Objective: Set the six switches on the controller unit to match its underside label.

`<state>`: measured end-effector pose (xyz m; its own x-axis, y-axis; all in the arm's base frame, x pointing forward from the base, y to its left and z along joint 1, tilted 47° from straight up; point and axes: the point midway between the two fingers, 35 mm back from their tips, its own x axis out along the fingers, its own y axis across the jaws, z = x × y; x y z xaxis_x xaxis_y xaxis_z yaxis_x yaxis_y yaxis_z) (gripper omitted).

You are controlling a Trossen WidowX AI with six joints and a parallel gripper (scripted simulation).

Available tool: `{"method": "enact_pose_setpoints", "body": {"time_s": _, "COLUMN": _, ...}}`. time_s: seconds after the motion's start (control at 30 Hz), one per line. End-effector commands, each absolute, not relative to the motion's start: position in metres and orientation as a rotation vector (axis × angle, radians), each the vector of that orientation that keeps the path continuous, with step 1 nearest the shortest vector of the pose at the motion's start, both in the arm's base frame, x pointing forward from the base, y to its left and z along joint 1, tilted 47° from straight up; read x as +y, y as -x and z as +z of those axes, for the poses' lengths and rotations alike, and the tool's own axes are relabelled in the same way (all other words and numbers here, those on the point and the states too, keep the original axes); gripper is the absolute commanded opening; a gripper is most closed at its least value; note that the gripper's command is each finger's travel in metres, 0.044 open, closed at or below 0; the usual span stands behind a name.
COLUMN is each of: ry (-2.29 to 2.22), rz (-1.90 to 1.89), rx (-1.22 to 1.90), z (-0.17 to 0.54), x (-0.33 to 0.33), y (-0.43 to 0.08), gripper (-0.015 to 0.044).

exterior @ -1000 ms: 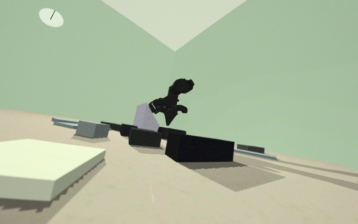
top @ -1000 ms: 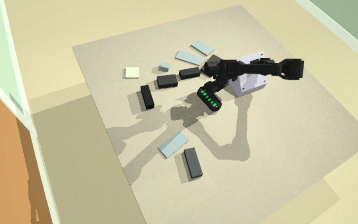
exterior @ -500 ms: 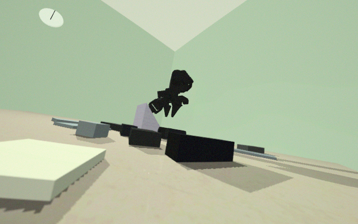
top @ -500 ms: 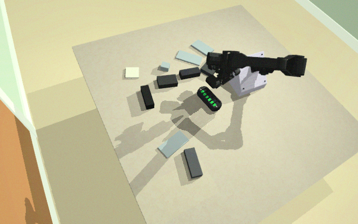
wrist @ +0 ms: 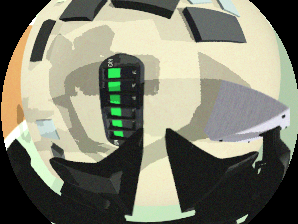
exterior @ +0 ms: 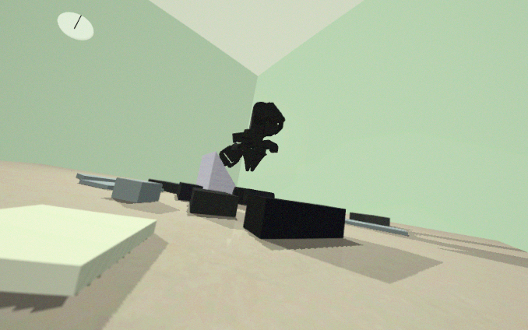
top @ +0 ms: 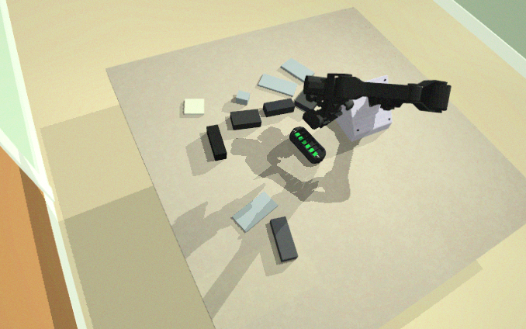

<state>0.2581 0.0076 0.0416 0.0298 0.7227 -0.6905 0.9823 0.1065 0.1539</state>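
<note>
The dark grey controller unit [top: 301, 149] [wrist: 103, 107] sits on its base, switches up. All six rockers show green patches on the side marked ON in the wrist view; I cannot tell for sure which ends are pressed down. Its label is hidden underneath. My gripper [exterior: 249, 170] [wrist: 154, 132] is slightly open, with a narrow gap and nothing between the fingertips. It hangs above the bench near the unit, not touching it; in the wrist view the left fingertip overlaps the unit's lower end.
A pale lilac wedge-shaped block [top: 372, 126] [exterior: 210, 175] [wrist: 245, 110] stands beside the unit, under the arm. Dark blocks [top: 246, 119] [exterior: 304, 219] and light blue-grey plates [top: 277, 84] lie around. A cream square [top: 194, 106] [exterior: 58, 237] and another dark block [top: 284, 238] lie farther out.
</note>
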Motion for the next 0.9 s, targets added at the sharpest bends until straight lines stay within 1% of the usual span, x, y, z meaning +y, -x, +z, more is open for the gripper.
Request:
{"method": "enact_pose_setpoints", "body": {"time_s": 0.0, "ry": -1.663, "rz": -0.514, "rx": 1.745, "z": 0.0423, "x": 0.0066, "y": -0.2592, "gripper": 0.0}}
{"method": "enact_pose_setpoints", "body": {"time_s": 0.37, "ry": -1.663, "rz": -0.514, "rx": 1.745, "z": 0.0423, "x": 0.0066, "y": -0.2592, "gripper": 0.0}}
{"method": "enact_pose_setpoints", "body": {"time_s": 0.87, "ry": -1.671, "rz": -0.518, "rx": 1.747, "z": 0.0418, "x": 0.0074, "y": -0.2585, "gripper": 0.0394}}
